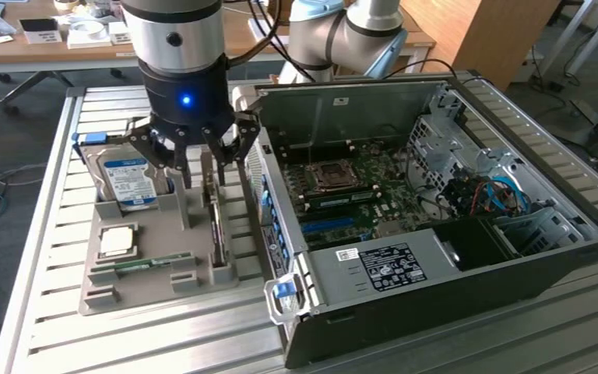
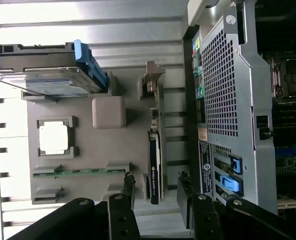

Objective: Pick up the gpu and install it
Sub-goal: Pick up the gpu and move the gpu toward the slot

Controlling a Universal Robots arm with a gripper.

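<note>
Bench: ribbed aluminium bench [image 1: 40,265] carrying a grey moulded parts tray [image 1: 107,302], with a computer case on the exterior view's right.
Hard drive: silver drive with a blue-and-white label [image 1: 128,181], propped up at the tray's far left corner.
Processor: square silver chip [image 1: 118,240], flat in its pocket in front of the drive.
Memory: small green stick [image 1: 156,262], lying in a slot just beside the chip.
GPU: thin green circuit card with a black cooler [image 1: 216,226], standing on its long edge in a slot along the tray's right side, just beside the case.
Pincer: black two-fingered pincer [image 1: 197,173] hanging over the card. It is released, with fingers [image 2: 129,192] spread either side of the card's line and a gap on both sides.
Case: black-and-grey tower case [image 1: 548,257] lying open, its green motherboard [image 1: 351,195] exposed.
</note>
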